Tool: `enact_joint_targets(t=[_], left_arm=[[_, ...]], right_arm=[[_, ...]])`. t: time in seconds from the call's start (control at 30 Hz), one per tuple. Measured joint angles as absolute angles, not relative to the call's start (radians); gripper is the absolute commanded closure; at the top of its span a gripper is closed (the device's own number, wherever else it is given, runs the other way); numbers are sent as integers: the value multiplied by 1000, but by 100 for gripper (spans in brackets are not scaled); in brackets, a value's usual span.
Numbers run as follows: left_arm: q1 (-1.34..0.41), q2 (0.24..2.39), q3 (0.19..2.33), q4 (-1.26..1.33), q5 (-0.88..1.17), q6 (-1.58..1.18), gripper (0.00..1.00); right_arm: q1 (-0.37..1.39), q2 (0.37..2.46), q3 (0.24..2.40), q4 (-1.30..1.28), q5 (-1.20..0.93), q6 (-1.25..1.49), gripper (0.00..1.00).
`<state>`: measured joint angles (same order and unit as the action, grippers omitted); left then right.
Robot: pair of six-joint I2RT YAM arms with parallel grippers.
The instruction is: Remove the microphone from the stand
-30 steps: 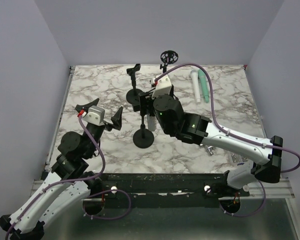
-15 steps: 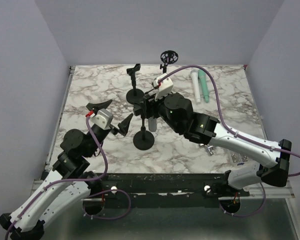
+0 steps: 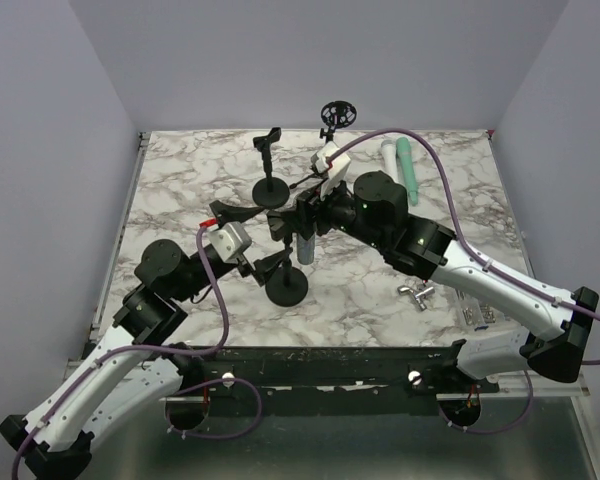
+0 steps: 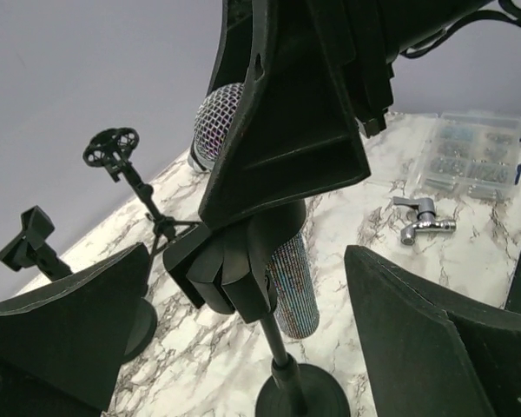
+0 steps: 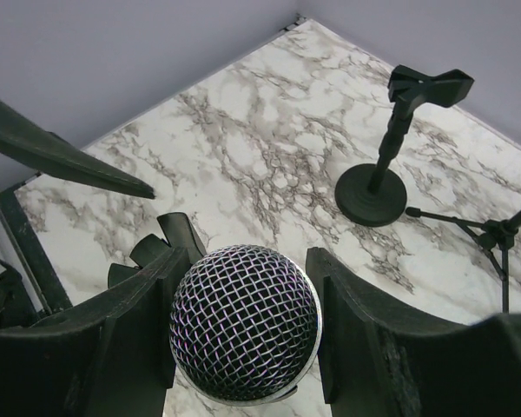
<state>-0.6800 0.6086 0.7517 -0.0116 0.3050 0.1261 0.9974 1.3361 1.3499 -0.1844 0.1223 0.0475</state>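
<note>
The microphone has a glittery body and a mesh head. It hangs in the clip of a black round-base stand near the table's middle. My right gripper is shut on the microphone; its fingers grip the body just below the mesh head. My left gripper is open, one finger on each side of the stand's post without touching it. In the left wrist view the clip, the post and the glittery body lie between my open left fingers.
A second empty clip stand and a small tripod with a ring mount stand at the back. A white and a green microphone lie back right. A metal tap and a screw box lie front right.
My left gripper has swung right and forward from the table's left, and now brackets the stand's post. My right gripper has turned while staying on the microphone.
</note>
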Motion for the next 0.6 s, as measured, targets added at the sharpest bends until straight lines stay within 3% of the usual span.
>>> enact_joint_targets(t=[0.4, 0.6], left_arm=[[-597, 642, 751, 10, 378, 84, 1], [-559, 750, 781, 6, 493, 62, 8]], right_arm=[[979, 1295, 1305, -160, -47, -12, 99], [979, 1286, 1297, -157, -77, -27, 99]])
